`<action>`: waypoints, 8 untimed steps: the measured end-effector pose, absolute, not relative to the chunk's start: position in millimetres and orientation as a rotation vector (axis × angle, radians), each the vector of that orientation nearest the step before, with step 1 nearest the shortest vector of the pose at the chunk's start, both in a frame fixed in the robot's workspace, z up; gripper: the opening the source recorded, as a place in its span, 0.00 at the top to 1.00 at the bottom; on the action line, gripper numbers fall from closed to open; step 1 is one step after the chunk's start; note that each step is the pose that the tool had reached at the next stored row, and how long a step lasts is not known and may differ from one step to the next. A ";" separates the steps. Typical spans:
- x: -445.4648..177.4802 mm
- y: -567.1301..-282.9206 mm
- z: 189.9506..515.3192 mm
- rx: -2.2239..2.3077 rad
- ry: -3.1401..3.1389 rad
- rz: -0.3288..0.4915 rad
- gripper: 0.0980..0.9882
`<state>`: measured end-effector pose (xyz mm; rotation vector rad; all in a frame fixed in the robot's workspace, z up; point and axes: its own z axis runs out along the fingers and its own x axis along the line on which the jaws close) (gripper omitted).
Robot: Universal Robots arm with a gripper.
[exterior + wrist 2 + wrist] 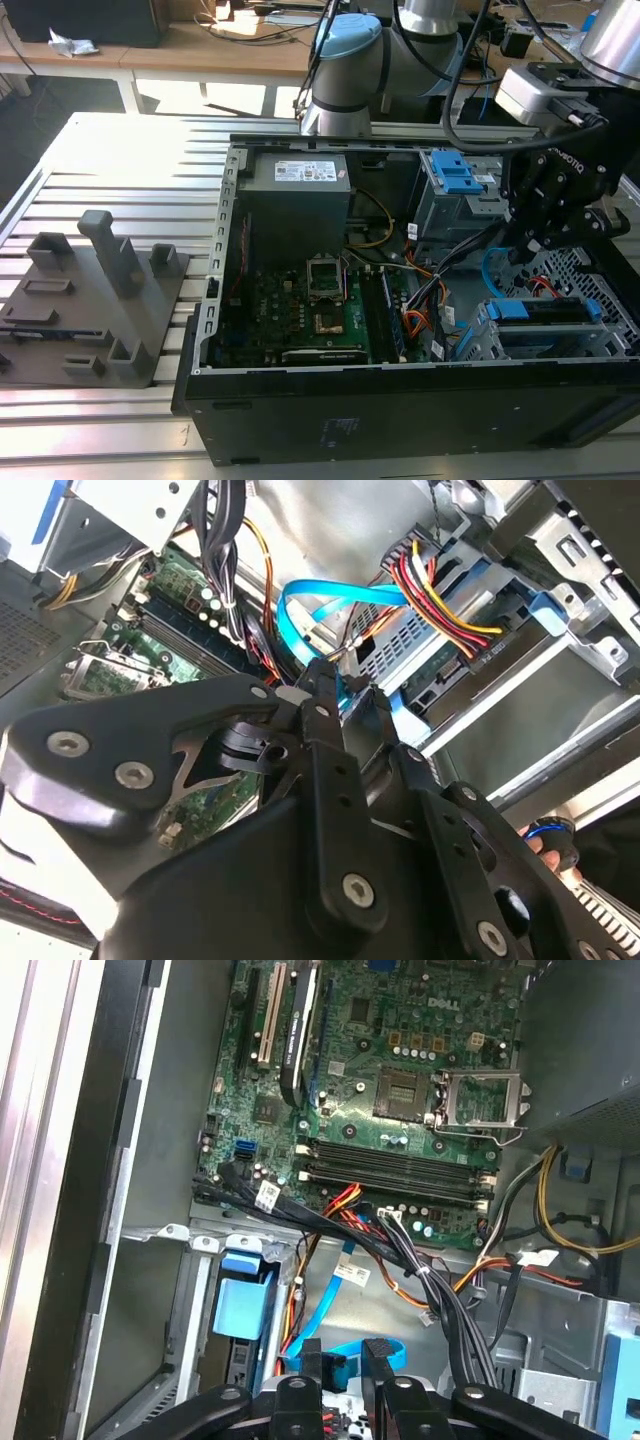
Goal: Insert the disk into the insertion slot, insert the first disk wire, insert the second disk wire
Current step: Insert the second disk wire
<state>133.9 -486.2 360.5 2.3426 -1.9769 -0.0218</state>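
Note:
The disk (545, 310), dark on top in its blue caddy, lies inside the insertion slot (605, 275), the perforated metal cage at the case's corner on the exterior view's right. My gripper (525, 252) hangs just above the cage's inner end. In both wrist views my gripper (352, 690) (345, 1355) stands narrow, with the end of a flat blue wire (330, 598) (392, 1348) between the fingers, but it is not yet shut on that wire. A red, yellow and black wire bundle (440, 600) runs into the back of the disk (420, 660).
The open computer case (330, 420) holds a green motherboard (300, 310), a grey power-supply box (300, 200) and a metal bay with a blue latch (455, 175). Loose cable bundles (420, 1270) cross beside the cage. A grey fixture (100, 300) sits on the slatted table (100, 150).

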 end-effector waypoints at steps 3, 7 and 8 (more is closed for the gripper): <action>133.9 -486.2 360.4 2.343 -1.977 -0.022 0.77; 133.9 -486.3 360.4 2.343 -1.977 -0.022 0.93; 133.9 -486.3 360.4 2.343 -1.977 -0.022 0.93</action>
